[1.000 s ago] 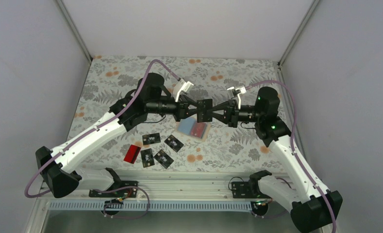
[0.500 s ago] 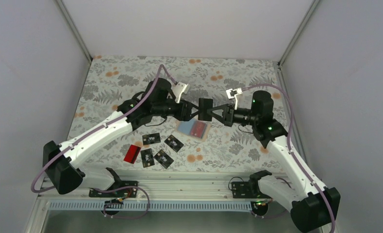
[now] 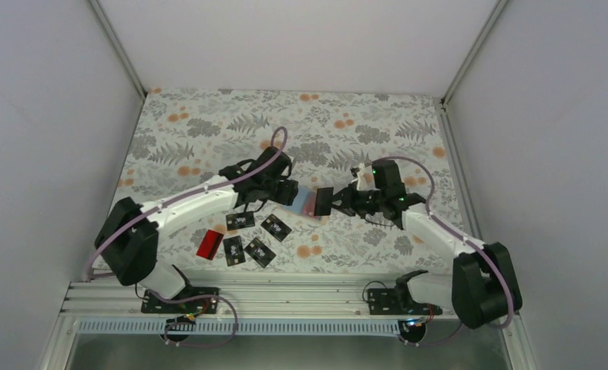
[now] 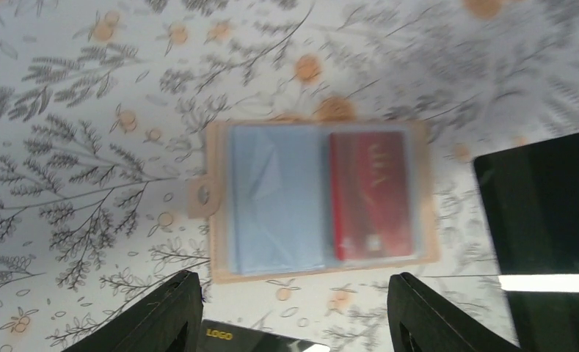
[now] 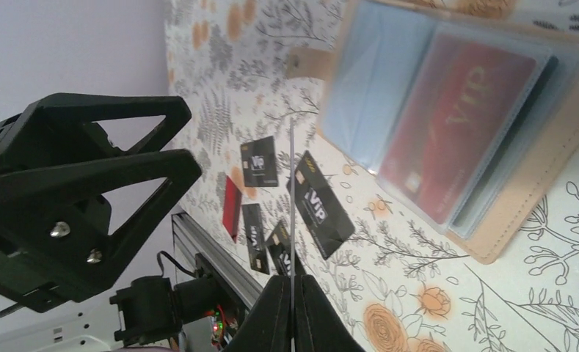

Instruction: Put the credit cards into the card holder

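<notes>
The card holder lies open on the floral cloth, tan-edged and light blue inside, with a red card in its right pocket. My left gripper hovers open well above its left end, nothing between the fingers. My right gripper is shut on a plain black credit card, seen edge-on there and as a dark slab right of the holder. In the top view this held card hangs at the holder's right side. Loose credit cards lie left of it: several black and one red.
The aluminium rail with both arm bases runs along the near edge. Grey walls close the cell on three sides. The left gripper's black frame fills the left of the right wrist view. One black card with a gold logo lies under my left fingers.
My left gripper has let go of the black card and opened. Both arms have dropped from mid-air towards the cloth, the right one carrying the card down beside the holder.
</notes>
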You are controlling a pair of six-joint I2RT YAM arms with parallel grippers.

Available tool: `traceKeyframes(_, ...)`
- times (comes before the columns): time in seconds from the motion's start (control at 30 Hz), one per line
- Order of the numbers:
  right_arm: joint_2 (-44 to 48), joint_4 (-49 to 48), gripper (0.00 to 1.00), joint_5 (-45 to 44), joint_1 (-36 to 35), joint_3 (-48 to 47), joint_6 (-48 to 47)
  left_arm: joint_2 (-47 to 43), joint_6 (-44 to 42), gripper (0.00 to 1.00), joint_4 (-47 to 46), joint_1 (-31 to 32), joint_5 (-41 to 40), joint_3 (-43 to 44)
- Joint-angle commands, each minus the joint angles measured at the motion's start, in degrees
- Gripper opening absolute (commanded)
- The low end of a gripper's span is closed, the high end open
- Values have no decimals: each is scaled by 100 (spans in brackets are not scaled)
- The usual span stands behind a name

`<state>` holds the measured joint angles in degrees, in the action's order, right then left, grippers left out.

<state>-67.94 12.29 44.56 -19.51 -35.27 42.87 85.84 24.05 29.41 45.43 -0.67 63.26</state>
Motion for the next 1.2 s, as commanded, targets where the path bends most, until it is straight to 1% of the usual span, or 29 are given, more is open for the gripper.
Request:
traceKeyframes(0.0,-499,-194,4,-218,-189,-205,260,430,-110,63,-175,-14,-561,-99)
traceKeyframes(0.23,-1099,-414,4,-303,-327,-463,256,1283,-229,60,-330,-32,-1027,118)
traceKeyframes(0.4,-1339,-441,4,-305,-369,-534,205,1804,-257,52,-359,-42,-1427,349)
traceKeyframes(0.6,-1495,-481,4,-314,-387,-551,161,2146,-376,35,-614,-69,-1638,519)
traceKeyframes(0.8,-1577,-502,4,-345,-421,-583,151,2193,-452,4,-722,-73,-1698,527)
traceKeyframes(0.97,-1610,-544,4,-456,-431,-607,201,1994,-367,3,-679,-56,-1539,349)
traceKeyframes(1.17,-1620,-643,4,-699,-440,-576,247,1594,208,2,-394,-31,-1246,-9)
